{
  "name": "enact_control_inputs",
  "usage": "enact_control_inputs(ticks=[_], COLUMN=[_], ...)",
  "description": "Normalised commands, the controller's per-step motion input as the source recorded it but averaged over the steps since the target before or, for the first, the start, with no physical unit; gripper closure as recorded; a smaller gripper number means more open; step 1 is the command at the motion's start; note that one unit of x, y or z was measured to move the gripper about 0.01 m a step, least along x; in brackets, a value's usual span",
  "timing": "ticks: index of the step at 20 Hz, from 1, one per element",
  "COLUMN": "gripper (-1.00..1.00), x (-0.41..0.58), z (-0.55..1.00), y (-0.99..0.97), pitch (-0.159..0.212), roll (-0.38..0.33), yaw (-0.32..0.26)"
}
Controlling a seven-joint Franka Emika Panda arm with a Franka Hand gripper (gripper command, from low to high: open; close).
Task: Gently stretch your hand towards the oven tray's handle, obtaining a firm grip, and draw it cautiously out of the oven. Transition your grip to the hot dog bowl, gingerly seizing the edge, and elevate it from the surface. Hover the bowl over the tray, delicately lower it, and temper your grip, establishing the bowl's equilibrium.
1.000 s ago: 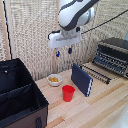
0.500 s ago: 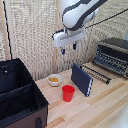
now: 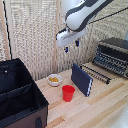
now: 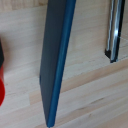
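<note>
— Oven tray (image 3: 96, 73), where's it at from your side?

— Pulled out in front of the oven (image 3: 113, 56), lying flat on the wooden table (image 3: 100, 107), thin dark bars running side by side. The oven sits at the exterior view's right, black and silver, dark on top.

— And the hot dog bowl (image 3: 54, 79)?

— Small, white, yellow bits inside. It's on the table near the back, just beside the big black fabric bin (image 3: 20, 97), apart from the tray. A red cup (image 3: 68, 93) stands in front of it, and an upright dark blue book (image 3: 81, 79) stands between the cup and the tray.

— Gripper (image 3: 71, 45)?

— Hanging in the air above the book, holding nothing. The two dark fingertips show a gap between them, so the jaws look parted.

— Any writing you can read? Brand on the oven, title on the book?

— None I can make out; it's too blurry. The wrist view shows the book's blue edge (image 4: 56, 65), a sliver of the red cup (image 4: 2, 90) and one end of the tray's bars (image 4: 114, 35), all unmarked.
</note>
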Motion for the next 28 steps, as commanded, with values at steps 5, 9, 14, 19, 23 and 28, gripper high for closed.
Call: enact_control_inputs(ticks=[5,9,14,19,23,28], gripper=[-1.0,-1.0,-1.0,-1.0,-1.0,-1.0], x=[-0.067,-0.004,0.015,0.096,0.027,0.0], z=[0.06,0.05,0.02,0.0,0.0,0.0], y=[-0.26,-0.22,-0.2,-0.24,-0.34,-0.5], pitch=[0.003,0.022,0.027,0.061,0.057,0.011], roll=[-0.35,-0.375,-0.374,-0.355,-0.31,-0.256], yaw=[0.039,-0.008,-0.035,0.008,0.066,0.096])
